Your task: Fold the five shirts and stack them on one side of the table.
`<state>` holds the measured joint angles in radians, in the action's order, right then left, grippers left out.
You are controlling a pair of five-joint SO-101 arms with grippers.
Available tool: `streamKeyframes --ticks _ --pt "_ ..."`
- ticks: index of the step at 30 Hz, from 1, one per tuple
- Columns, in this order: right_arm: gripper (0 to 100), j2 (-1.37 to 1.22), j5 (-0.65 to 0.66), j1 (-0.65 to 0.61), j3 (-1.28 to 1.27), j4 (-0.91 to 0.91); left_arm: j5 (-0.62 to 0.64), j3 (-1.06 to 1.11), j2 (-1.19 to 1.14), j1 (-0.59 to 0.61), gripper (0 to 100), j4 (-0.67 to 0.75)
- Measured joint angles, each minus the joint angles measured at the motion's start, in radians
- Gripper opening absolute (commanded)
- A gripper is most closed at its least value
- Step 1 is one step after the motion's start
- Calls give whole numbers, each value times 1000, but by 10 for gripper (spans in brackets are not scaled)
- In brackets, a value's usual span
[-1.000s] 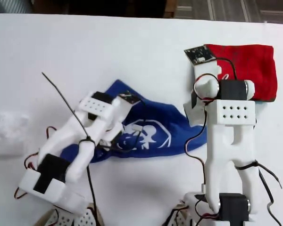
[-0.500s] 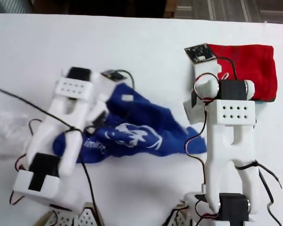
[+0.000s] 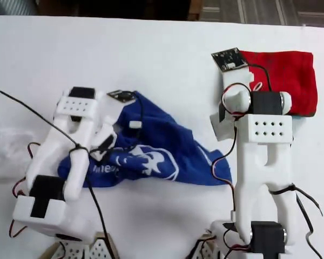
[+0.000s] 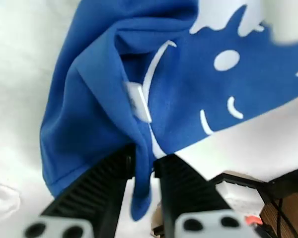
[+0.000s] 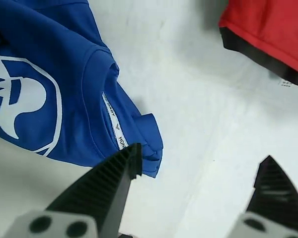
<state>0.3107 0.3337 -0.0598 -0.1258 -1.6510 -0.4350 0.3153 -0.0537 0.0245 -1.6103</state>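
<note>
While the left gripper [image 4: 145, 161] has its two black fingers pressed together on a bunched fold of the blue shirt [image 3: 167, 143], the rest of that garment lies crumpled on the white table [image 3: 151, 48] between the two arms. Its white printed emblem [image 3: 148, 162] faces up near the middle of the cloth. In the left wrist view, a small white tag [image 4: 138, 101] sits on the fabric just beyond the clamped fold, and a strip of blue cloth hangs down between the fingers. The left arm [image 3: 70, 145] leans over the shirt's left end, where the material is gathered. The right gripper [image 5: 201, 158] hangs over bare table with its fingers spread wide apart and nothing between them. On one side of it is the blue shirt's collar, with a narrow white neck label [image 5: 114, 124], and on the other is the red shirt [image 3: 286, 75]. That red shirt lies folded into a neat rectangle at the far right of the table, apart from the blue one. A dark band runs along its near edge, and the right arm [image 3: 262, 145] rises in front of it in the high view.
</note>
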Motion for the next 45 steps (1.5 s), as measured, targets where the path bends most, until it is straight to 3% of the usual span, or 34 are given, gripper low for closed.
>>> streamKeyframes --ticks 7,13,45 --pt "355 2 0 0 -40 0 0 -23 0 3 46 -48" --pt "355 2 0 0 -83 0 0 -44 0 3 129 -68" --pt "355 2 0 0 -84 0 -74 -83 0 69 58 -123"
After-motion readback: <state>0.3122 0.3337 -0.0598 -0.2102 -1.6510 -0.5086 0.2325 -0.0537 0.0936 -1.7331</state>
